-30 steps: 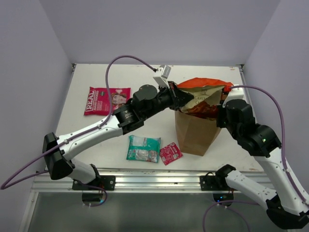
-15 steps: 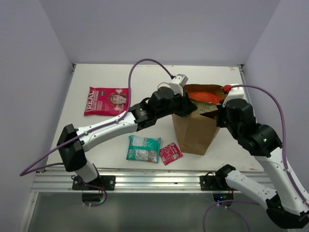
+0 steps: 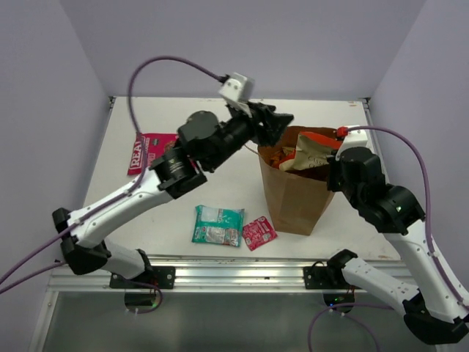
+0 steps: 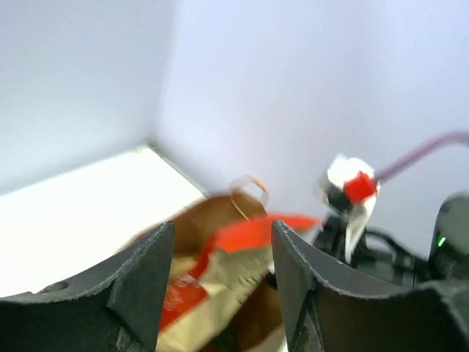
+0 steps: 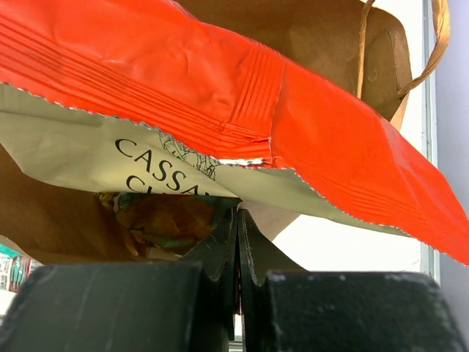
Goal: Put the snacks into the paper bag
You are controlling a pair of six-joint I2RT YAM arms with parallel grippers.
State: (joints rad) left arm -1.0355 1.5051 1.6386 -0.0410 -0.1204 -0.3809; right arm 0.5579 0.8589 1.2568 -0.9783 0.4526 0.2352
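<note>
The brown paper bag [image 3: 293,194] stands upright right of centre. A red-orange and tan snack [image 3: 306,149] sticks out of its mouth over another packet. My left gripper [image 3: 277,122] hovers open and empty above the bag's left rim; in its own view the fingers [image 4: 143,286] frame the bag [image 4: 192,220] and the packet [image 4: 253,235]. My right gripper [image 3: 338,157] is shut at the bag's right rim, pinching the paper; its fingertips [image 5: 236,227] sit under the packet [image 5: 220,81]. On the table lie a teal-green packet [image 3: 218,225], a small pink-red sachet [image 3: 258,232] and the "REAL" packet [image 3: 149,152].
The bag's loop handle [image 5: 440,37] hangs at the far rim. My left arm [image 3: 168,176] crosses over part of the "REAL" packet. Walls close in the table [image 3: 183,110] at the back and both sides; a metal rail [image 3: 234,275] runs along the near edge.
My left gripper let go of the red-orange and tan packet, which dropped into the bag. It opened and rose up and to the left. The right arm held still.
</note>
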